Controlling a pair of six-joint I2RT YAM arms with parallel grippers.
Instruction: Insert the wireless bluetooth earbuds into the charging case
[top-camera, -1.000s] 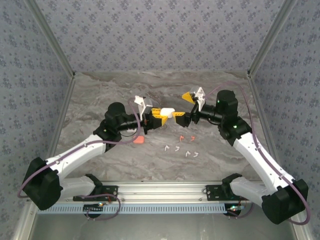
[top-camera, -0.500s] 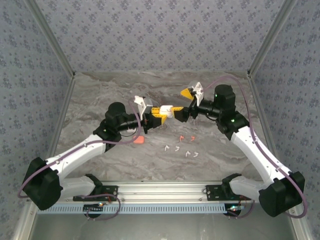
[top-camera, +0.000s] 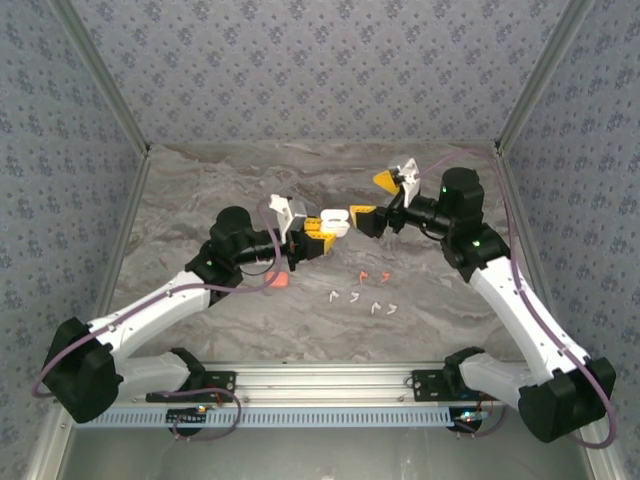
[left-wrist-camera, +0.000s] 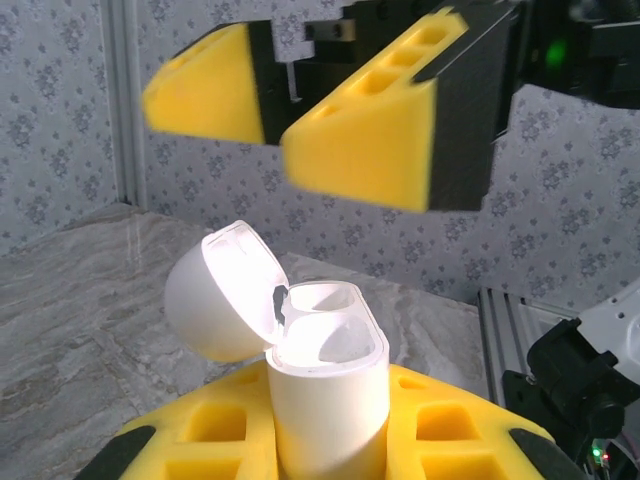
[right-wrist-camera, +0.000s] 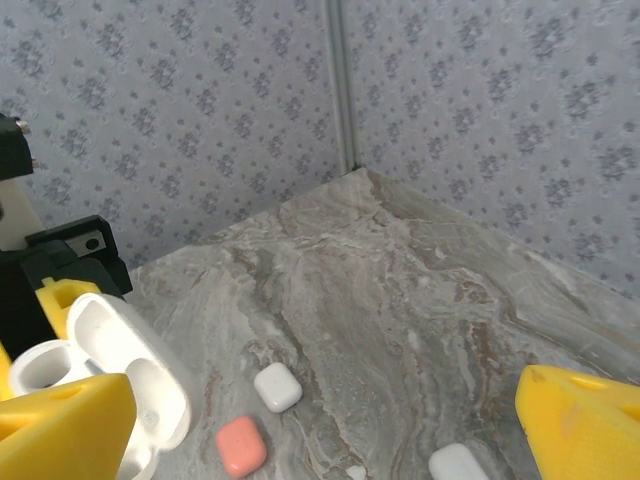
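Your left tool (top-camera: 314, 232) clamps the glossy white plastic charging case (left-wrist-camera: 325, 400) upright, lid flipped open, presenting its sockets to your empty, wide-spread right tool (left-wrist-camera: 272, 120).

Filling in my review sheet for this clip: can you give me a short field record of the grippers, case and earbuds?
left gripper: shut on the white charging case, held above the table
case lid: flipped open
right gripper: open, empty, just beyond the case
wireless bluetooth earbuds: six loose on the marble table, four white, two orange-red
also on the table: orange-red case, small white closed case
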